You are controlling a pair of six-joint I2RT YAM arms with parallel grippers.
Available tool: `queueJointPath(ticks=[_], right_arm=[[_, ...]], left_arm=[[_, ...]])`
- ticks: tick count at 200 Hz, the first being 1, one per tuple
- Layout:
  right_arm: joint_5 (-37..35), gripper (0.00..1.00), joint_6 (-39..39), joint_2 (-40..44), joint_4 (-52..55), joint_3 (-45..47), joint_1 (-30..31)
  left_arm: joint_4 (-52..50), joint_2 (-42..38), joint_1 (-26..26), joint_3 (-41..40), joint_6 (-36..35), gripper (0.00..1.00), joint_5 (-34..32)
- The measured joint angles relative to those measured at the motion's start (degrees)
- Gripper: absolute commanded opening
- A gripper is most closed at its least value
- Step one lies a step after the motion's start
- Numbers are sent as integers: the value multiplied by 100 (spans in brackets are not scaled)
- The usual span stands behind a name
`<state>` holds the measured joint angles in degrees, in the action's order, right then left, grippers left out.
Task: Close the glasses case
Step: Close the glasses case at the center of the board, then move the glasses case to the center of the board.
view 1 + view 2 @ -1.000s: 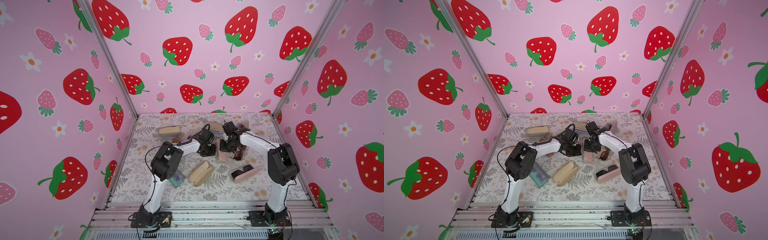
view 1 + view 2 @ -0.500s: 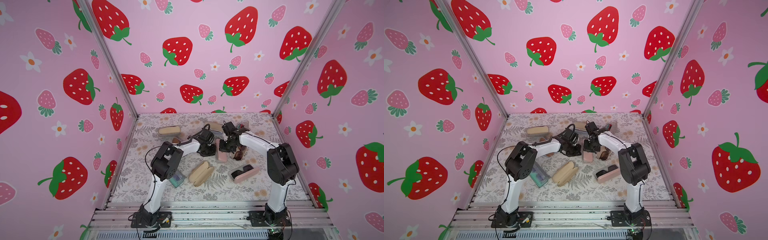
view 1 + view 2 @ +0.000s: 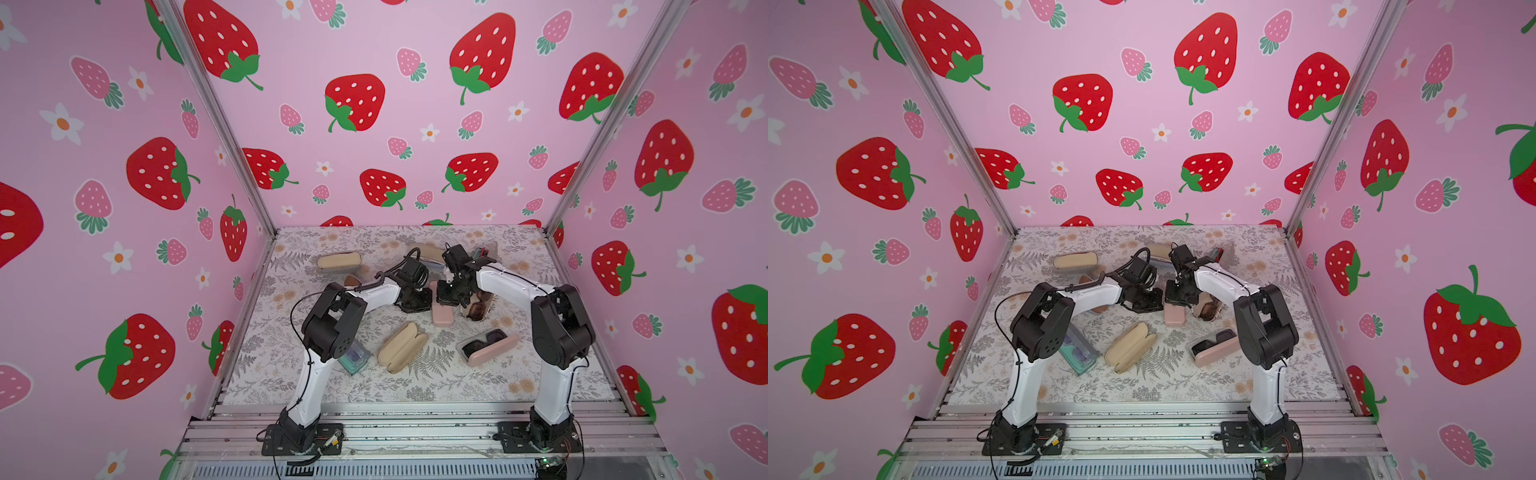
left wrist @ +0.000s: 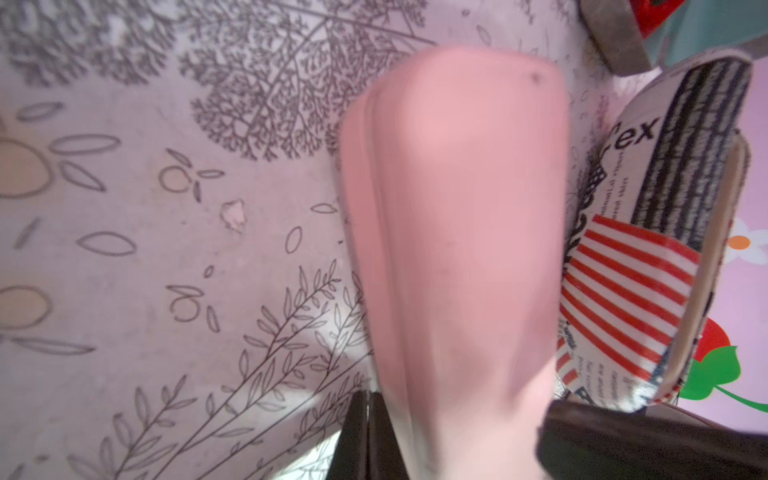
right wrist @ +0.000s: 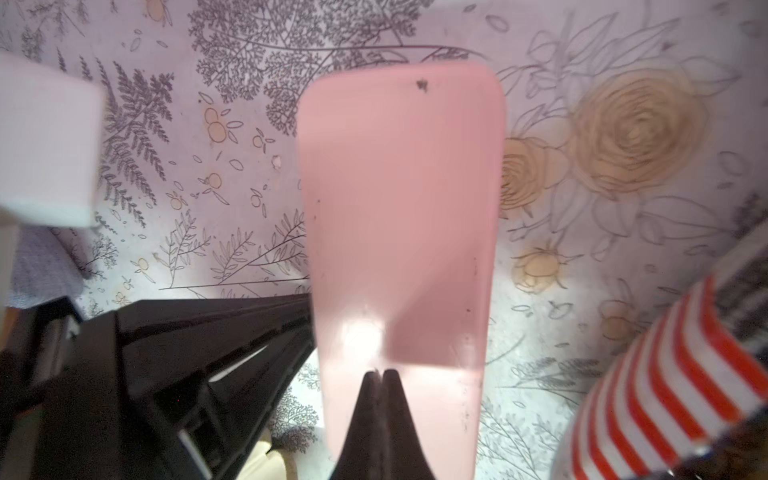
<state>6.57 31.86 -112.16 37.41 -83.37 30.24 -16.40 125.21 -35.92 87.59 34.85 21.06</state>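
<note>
The pink glasses case (image 3: 441, 316) (image 3: 1174, 316) lies flat mid-table with its lid down; only a thin seam shows along its side in the left wrist view (image 4: 457, 232). My left gripper (image 4: 368, 395) (image 3: 417, 301) is shut and empty, with its tips against the case's long side. My right gripper (image 5: 381, 372) (image 3: 449, 296) is also shut and holds nothing. Its tips rest on top of the pink lid (image 5: 399, 216) near the case's middle.
A flag-striped case (image 4: 631, 291) with brown sunglasses (image 3: 478, 309) lies right beside the pink case. An open beige case (image 3: 402, 347), an open pink case with dark glasses (image 3: 487, 347) and a teal case (image 3: 354, 357) lie nearer the front. A closed beige case (image 3: 338, 261) lies at the back left.
</note>
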Motion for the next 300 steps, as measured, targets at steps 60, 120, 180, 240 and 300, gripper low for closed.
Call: queueJointPath(ticks=[60,120,180,240,300], right_arm=[[39,2,31,-87,-35,0,63],[-286,60,90,186,15,4,96],[-787,81,37,262,411,-103,216],[-1054,84,28,-144,612,-352,295],[-1259,84,33,-267,802,-540,315]], left_arm=[[61,0,2,-44,24,0,33],[289,-356,164,-608,101,0,81],[262,-1143,492,-1029,68,22,-50],[225,-1801,636,-1368,-35,56,-138],[144,-2328,743,-1502,-74,58,-251]])
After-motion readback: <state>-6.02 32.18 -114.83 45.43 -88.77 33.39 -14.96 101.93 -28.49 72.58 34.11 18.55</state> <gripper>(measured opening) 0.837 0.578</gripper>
